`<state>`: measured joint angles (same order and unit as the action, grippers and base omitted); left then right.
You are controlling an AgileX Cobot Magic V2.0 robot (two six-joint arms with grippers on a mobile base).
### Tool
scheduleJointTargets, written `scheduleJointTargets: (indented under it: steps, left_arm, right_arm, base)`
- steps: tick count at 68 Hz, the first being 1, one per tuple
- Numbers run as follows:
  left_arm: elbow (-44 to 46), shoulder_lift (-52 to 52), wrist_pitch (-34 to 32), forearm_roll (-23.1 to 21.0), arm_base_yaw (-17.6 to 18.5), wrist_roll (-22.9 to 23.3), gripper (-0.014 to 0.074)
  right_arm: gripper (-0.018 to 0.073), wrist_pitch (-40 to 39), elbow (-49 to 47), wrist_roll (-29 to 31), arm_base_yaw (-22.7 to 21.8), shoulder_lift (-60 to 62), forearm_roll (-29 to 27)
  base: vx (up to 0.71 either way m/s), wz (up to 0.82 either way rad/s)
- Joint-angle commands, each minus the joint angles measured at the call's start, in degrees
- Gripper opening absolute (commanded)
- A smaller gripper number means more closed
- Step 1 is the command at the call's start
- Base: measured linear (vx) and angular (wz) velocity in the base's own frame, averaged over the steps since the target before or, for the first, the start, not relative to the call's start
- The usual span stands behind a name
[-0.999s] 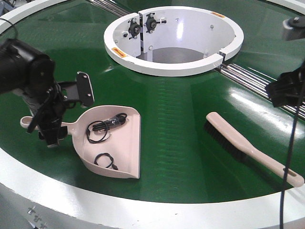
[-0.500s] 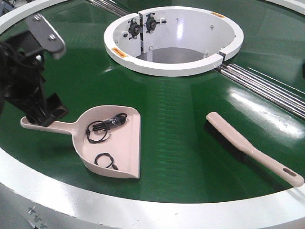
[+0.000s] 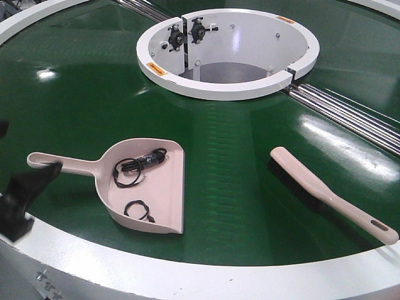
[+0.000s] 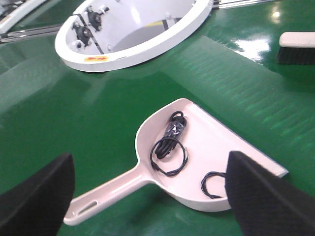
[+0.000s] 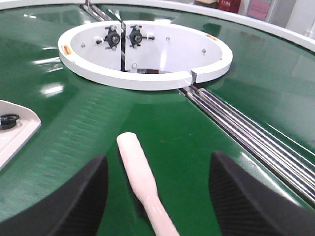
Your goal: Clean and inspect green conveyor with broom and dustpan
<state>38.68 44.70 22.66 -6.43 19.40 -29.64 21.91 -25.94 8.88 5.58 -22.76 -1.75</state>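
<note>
The pale pink dustpan [image 3: 159, 194] lies on the green conveyor [image 3: 250, 144] at the front left, with black cable coils [image 4: 170, 145] in its scoop. Its handle [image 4: 106, 194] points left. My left gripper [image 4: 150, 167] is open, drawn back from the dustpan and holding nothing; two black fingers show at the front view's left edge. The broom [image 3: 325, 194] lies flat at the front right, bristles to the left. My right gripper [image 5: 157, 162] is open, and the broom [image 5: 140, 172] lies well below its fingers.
The white central collar [image 3: 228, 87] with black knobs inside stands at the back. Metal rails [image 3: 350, 112] run from it to the right. The white outer rim [image 3: 187, 275] curves along the front edge.
My left arm has drawn back from beside the dustpan handle toward the front left edge. The right arm has left the front view. Dustpan and broom lie where they were.
</note>
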Motion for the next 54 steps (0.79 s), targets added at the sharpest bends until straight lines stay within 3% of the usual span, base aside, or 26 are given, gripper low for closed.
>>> scheduleJointTargets:
  steps: [1, 14, 32, 40, 47, 50, 54]
  left_arm:
    - [-7.27, -5.71, -11.66, -0.97, 0.01, 1.59, 0.0587]
    - [-18.74, -19.07, -21.50, -5.86, 0.01, 2.00, 0.0587]
    - [-22.04, -26.90, -22.32, -6.93, 0.01, 1.94, 0.0563]
    - [-22.04, -26.85, -22.66, -6.93, 0.01, 1.94, 0.0412]
    - [-22.04, -26.85, -22.66, -6.88, 0.01, 1.94, 0.0105]
    - [-22.11, -26.85, -23.03, -6.82, 0.01, 1.81, -0.0008]
    - [-22.11, -26.85, -23.45, -6.82, 0.01, 1.75, -0.0008]
  right_arm:
    - [0.0420, -6.53, 1.54, -0.24, -0.16, 4.59, -1.50]
    - [0.0384, -6.04, 5.79, -0.24, -0.16, 15.93, -5.38]
    - [0.0323, -6.64, 7.08, -0.15, -0.16, 18.35, -4.58]
    - [0.0188, -8.19, 7.08, -0.15, -0.16, 18.35, -4.58]
    - [-0.0017, -7.62, 7.08, -0.08, -0.16, 18.35, -4.58]
    - [-0.0014, -7.45, 7.08, -0.08, -0.16, 18.35, -4.58]
    - [-0.0010, -7.59, 7.08, -0.08, -0.16, 18.35, -4.69]
  base:
    - [0.00, 0.00]
    - [0.00, 0.00]
    - [0.00, 0.00]
    - [0.00, 0.00]
    - [0.00, 0.00]
    - [0.00, 0.00]
    - [0.00, 0.00]
